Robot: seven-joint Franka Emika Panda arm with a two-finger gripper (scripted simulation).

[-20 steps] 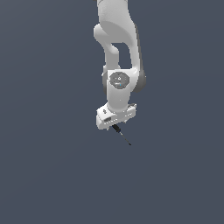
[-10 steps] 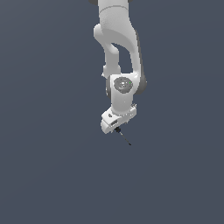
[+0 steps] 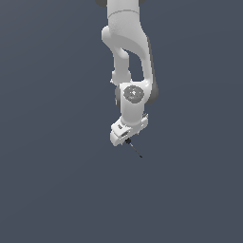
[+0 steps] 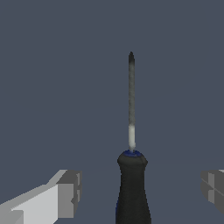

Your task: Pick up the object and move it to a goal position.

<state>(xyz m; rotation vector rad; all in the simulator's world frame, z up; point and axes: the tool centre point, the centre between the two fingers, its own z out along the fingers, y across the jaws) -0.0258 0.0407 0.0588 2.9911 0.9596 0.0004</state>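
Observation:
The object is a tiny screwdriver-like tool with a black handle (image 4: 132,188), a blue collar and a thin grey shaft (image 4: 131,96). In the exterior view it shows as a small dark sliver (image 3: 135,149) on the grey floor, just under the white hand. My gripper (image 4: 140,189) is open and straddles the handle. One grey fingertip (image 4: 68,192) and the other (image 4: 213,187) stand well apart from the handle on either side, touching nothing. In the exterior view the gripper (image 3: 126,140) is low over the handle end, with the fingers hidden by the hand.
A flat, plain dark grey floor (image 3: 57,180) lies all round. The white arm (image 3: 128,57) rises straight up above the hand. No goal marker shows.
The hand has turned about its wrist and looks narrower in the exterior view, and it sits slightly lower over the tool. The tool has not moved.

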